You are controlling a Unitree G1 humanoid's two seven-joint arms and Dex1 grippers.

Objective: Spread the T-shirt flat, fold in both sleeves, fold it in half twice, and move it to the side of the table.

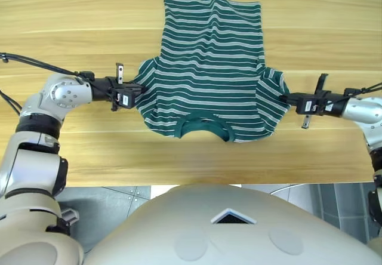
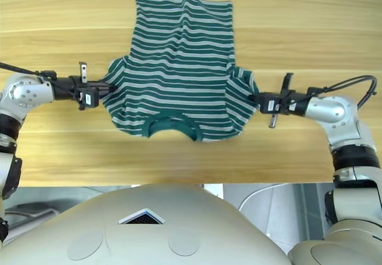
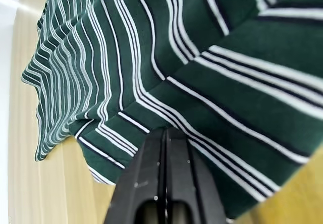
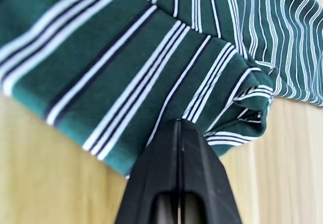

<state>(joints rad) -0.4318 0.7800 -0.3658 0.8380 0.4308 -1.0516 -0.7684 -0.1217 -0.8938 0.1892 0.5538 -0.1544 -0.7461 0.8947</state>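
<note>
The green T-shirt with thin white stripes lies on the wooden tabletop, roughly centred in front of the robot. Its collar is at the near edge of the cloth and its hem points away toward the far side. The body of the shirt is spread out but not smooth, with long wrinkles running from the hem toward the collar. Both short sleeves lie mostly flat, sticking out to the sides. The left claw sits low over the wood at the sleeve on the robot's left, its two fingers pressed together with no gap, nipping the sleeve's edge. The right claw mirrors it at the opposite sleeve, fingers likewise closed tight on the folded cuff. How much cloth is caught at each tip is hard to judge, though it seems only a small pinch. The two arms reach in from either side, level with the shirt's shoulders.
</note>
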